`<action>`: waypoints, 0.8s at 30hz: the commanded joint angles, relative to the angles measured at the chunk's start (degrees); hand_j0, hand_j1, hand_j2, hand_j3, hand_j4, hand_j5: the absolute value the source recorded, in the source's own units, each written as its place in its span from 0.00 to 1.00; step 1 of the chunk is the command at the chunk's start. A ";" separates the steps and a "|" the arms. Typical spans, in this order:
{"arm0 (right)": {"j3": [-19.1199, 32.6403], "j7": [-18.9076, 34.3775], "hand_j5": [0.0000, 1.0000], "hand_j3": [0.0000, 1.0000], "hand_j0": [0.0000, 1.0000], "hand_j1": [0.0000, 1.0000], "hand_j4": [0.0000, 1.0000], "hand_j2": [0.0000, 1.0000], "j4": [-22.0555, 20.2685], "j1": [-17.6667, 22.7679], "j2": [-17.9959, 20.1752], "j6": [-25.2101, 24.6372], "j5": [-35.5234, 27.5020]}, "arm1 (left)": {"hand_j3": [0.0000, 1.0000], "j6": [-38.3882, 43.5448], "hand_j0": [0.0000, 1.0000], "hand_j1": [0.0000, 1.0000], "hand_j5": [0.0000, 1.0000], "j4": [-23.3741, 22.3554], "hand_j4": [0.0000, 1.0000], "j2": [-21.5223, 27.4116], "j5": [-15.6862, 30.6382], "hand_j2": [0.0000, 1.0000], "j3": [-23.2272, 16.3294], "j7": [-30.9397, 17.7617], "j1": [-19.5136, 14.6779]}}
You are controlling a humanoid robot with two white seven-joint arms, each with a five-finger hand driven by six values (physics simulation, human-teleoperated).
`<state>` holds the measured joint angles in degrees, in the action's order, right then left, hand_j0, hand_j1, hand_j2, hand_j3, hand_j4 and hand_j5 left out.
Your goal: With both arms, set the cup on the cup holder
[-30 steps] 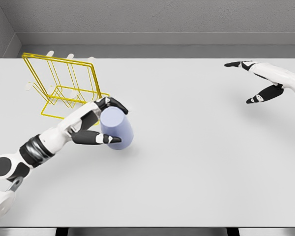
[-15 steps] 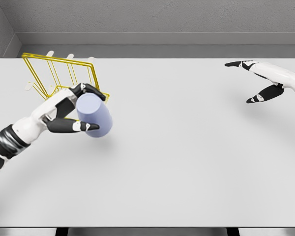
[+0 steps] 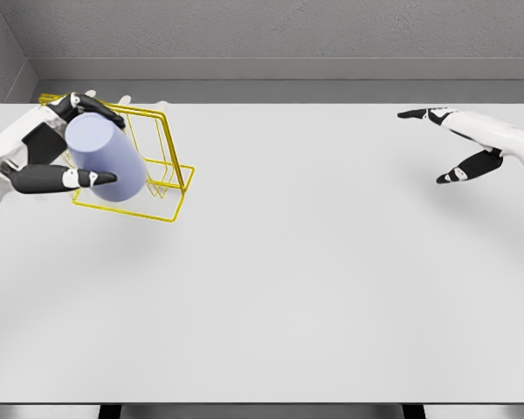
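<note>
Left robot hand [image 3: 44, 153] gripping lilac cup [image 3: 106, 157] over yellow wire holder [image 3: 162, 166] near table [image 3: 314, 288] edge; right robot hand [image 3: 458, 144] splayed empty.

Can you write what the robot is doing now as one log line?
left hand: gripping cup | cup: over yellow rack | right hand: open, far right

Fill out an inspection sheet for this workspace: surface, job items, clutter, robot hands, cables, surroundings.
Surface: white table, bare apart from the holder.
Job's things: lavender cup, tilted, held in front of the yellow wire cup holder at the far left.
Clutter: nothing seen.
Robot hands: left robot hand grasps the cup; right robot hand open, fingers spread, at the far right.
Cables: nothing seen.
Surroundings: grey wall behind the table.
</note>
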<state>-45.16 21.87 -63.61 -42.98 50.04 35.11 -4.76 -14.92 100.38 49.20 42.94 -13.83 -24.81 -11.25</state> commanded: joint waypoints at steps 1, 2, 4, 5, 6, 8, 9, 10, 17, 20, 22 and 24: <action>0.07 -0.07 1.00 1.00 1.00 1.00 1.00 1.00 -0.03 0.09 0.05 -0.11 -0.42 | 0.40 0.15 0.40 0.40 0.40 -0.01 0.40 0.28 0.83 0.40 0.30 0.11 -0.17; 0.07 -0.07 1.00 1.00 1.00 1.00 1.00 1.00 -0.03 0.09 0.05 -0.11 -0.42 | 0.40 0.24 0.40 0.40 0.40 -0.09 0.40 0.28 1.18 0.40 0.30 0.03 -0.79; 0.07 0.02 1.00 1.00 1.00 1.00 1.00 1.00 -0.03 0.00 0.05 -0.11 -0.42 | 0.40 0.24 0.40 0.40 0.40 -0.18 0.40 0.10 1.09 0.40 0.30 0.11 -1.67; 0.07 0.02 1.00 1.00 1.00 1.00 1.00 1.00 -0.03 0.00 0.14 -0.11 -0.42 | 0.40 0.24 0.40 0.40 0.40 -0.18 0.40 0.02 1.09 0.40 0.30 0.11 -2.28; 0.07 -0.07 1.00 1.00 1.00 1.00 1.00 1.00 -0.03 0.00 0.14 -0.11 -0.42 | 0.40 0.33 0.40 0.40 0.40 -0.18 0.40 0.01 1.09 0.40 0.21 0.11 -2.64; 0.07 0.02 1.00 1.00 1.00 1.00 1.00 1.00 -0.03 0.00 0.14 -0.11 -0.42 | 0.40 0.59 0.40 0.40 0.40 -0.18 0.40 -0.07 1.09 0.40 0.21 0.11 -3.87; 0.07 0.02 1.00 1.00 1.00 1.00 1.00 1.00 0.06 0.00 0.23 -0.11 -0.42 | 0.40 0.68 0.40 0.40 0.40 -0.27 0.40 -0.07 1.01 0.40 0.21 0.20 -4.48; 0.07 0.02 1.00 1.00 1.00 1.00 1.00 1.00 -0.03 0.00 0.23 -0.11 -0.42 | 0.40 0.85 0.40 0.40 0.40 -0.36 0.40 -0.25 0.92 0.40 0.21 0.20 -5.10; 0.07 -0.07 1.00 1.00 1.00 1.00 1.00 1.00 0.06 0.00 0.23 -0.11 -0.42 | 0.40 1.12 0.40 0.40 0.40 -0.80 0.40 -1.39 0.74 0.40 -0.05 0.38 -6.50; 0.07 0.02 1.00 1.00 1.00 1.00 1.00 1.00 -0.03 0.00 0.23 -0.11 -0.42 | 0.40 3.05 0.40 0.40 0.40 -0.88 0.40 -2.97 0.13 0.40 -0.23 0.38 -6.77; 0.07 0.02 1.00 1.00 1.00 1.00 1.00 1.00 -0.03 0.00 0.23 -0.11 -0.42 | 0.40 3.31 0.40 0.40 0.40 -1.41 0.40 -4.03 -0.05 0.40 -0.49 0.38 -7.29; 0.07 0.02 1.00 1.00 1.00 1.00 1.00 1.00 -0.03 0.00 0.23 -0.11 -0.42 | 0.40 3.58 0.40 0.40 0.40 -2.29 0.40 -5.08 -0.58 0.40 -0.58 0.38 -7.65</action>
<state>-45.16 21.86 -63.60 -42.98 50.22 35.11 -4.77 -11.82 98.67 45.11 42.42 -14.28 -24.47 -18.90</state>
